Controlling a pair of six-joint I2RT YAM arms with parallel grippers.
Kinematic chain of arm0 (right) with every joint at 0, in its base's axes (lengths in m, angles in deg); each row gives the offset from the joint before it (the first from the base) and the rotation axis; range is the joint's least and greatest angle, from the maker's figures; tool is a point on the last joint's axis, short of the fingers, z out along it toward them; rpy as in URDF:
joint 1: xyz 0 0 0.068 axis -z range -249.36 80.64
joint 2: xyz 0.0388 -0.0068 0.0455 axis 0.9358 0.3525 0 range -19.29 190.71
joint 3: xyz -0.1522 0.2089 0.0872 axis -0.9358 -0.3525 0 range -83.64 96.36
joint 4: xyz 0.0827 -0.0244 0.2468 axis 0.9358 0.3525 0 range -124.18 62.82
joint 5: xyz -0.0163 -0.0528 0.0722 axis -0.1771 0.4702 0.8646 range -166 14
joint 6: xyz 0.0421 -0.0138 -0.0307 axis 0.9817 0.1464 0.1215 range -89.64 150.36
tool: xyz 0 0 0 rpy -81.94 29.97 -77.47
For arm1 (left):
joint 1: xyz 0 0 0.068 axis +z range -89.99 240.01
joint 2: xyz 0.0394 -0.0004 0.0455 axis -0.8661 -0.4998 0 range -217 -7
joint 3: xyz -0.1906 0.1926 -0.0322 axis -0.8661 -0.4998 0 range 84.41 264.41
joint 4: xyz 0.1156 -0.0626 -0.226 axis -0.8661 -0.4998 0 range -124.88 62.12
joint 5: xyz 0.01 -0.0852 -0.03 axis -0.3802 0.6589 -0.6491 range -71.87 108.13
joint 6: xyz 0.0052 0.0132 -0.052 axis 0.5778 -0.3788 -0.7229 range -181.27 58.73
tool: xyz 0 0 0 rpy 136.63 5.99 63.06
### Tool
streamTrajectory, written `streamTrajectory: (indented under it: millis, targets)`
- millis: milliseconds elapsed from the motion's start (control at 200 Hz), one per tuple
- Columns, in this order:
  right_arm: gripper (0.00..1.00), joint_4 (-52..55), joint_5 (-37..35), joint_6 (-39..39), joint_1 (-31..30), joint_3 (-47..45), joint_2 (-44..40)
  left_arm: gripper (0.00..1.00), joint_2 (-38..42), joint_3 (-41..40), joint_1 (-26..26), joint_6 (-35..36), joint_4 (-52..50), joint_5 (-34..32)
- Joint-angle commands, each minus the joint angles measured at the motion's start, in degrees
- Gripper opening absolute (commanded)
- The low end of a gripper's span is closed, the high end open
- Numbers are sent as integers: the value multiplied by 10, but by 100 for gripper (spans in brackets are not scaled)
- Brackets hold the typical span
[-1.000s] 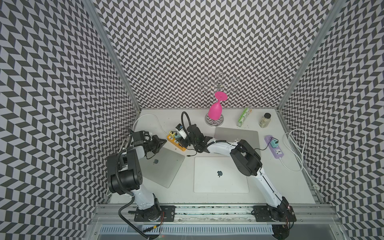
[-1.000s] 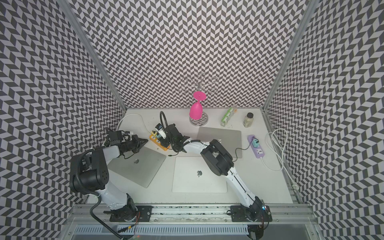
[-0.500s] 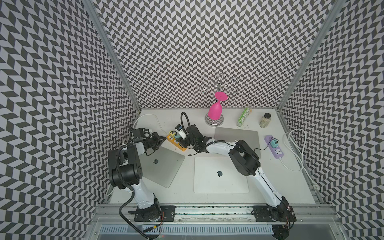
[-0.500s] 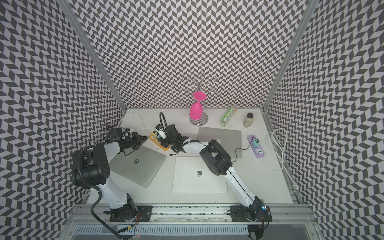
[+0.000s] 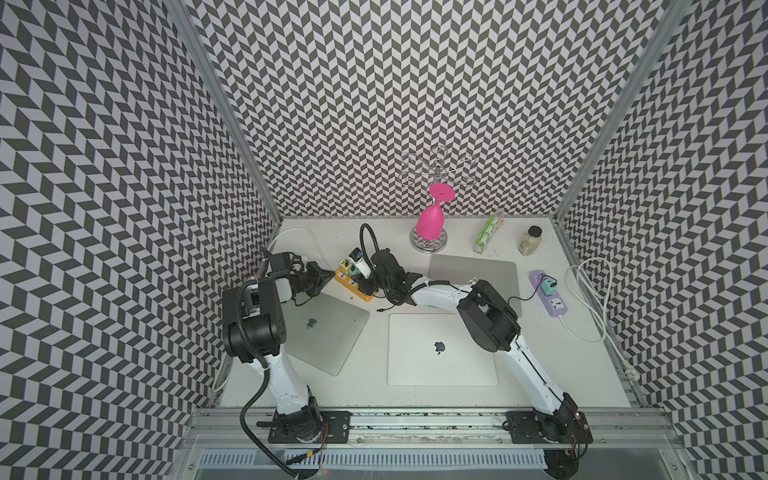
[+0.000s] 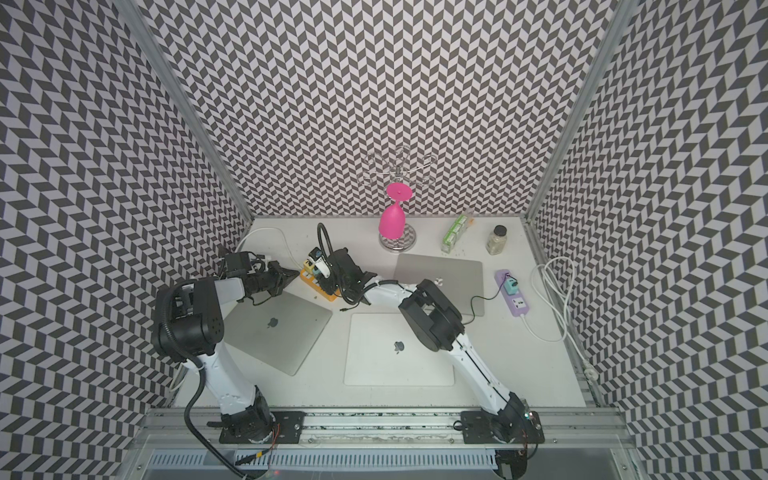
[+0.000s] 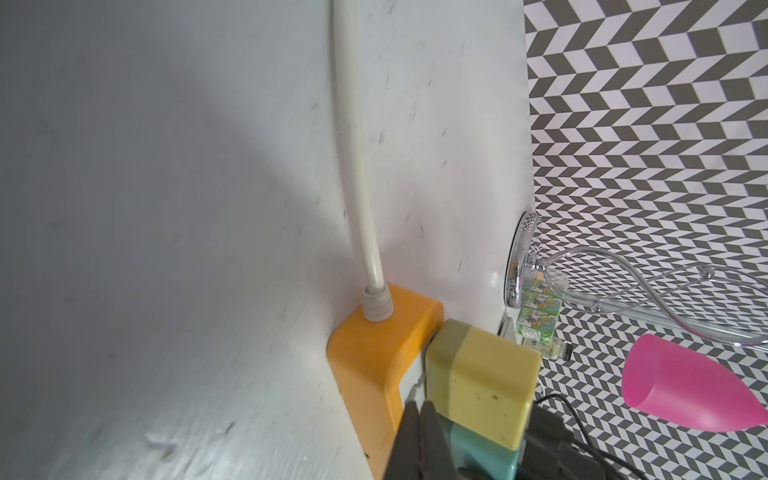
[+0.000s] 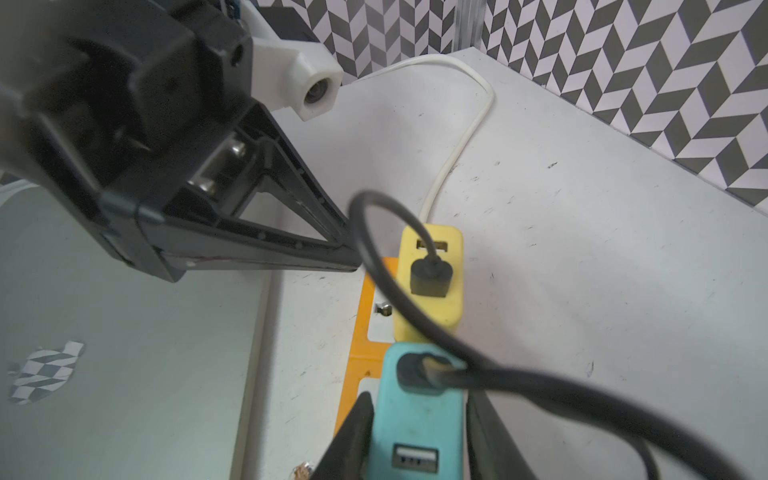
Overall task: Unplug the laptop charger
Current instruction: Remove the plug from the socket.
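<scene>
**ITEM: teal charger, seated in strip – R claw on it, pull pending**

- Loc: teal charger (image 8: pixel 419 415) is plugged into the orange power strip (image 8: pixel 358 357) at table back-left. The yellow charger (image 8: pixel 451 257) sits in the next socket, toward the strip's white cord (image 8: pixel 457 158).
- R gripper (image 8: pixel 419 432): jaws astride the teal block, one finger on each flank; looks clamped on it.
- L gripper (image 8: pixel 347 259): jaws together, holding nothing. Tip sits by the strip's cord end, just beside the yellow charger; contact w/ strip can't be told.
- Key relation: the block stands up off the strip face, so its plug axis runs perpendicular to the strip's long axis. R arm is already on it and L is only near, so extraction looks like R's job: a straight pull away from the face, no sideways lever.
- Risk (est.): strip may lift w/ the block unless L pins it.
</scene>
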Motion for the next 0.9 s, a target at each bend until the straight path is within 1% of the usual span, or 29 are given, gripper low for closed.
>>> streamTrajectory:
  millis: [0, 315, 626, 891]
  targets:
    - [33, -10, -9, -10, -2, 13, 12, 0, -12, 20, -8, -1, 10, 6]
    - [27, -16, -20, -19, -6, 5, 9, 0, -32, 36, -19, 9, -8, -8]
    - [22, -13, -20, -22, -9, 4, 6, 0, -44, 32, -23, 18, -19, -30]
    - [17, -33, -9, 4, -8, 0, -7, 0, -46, 21, -23, 28, -27, -50]
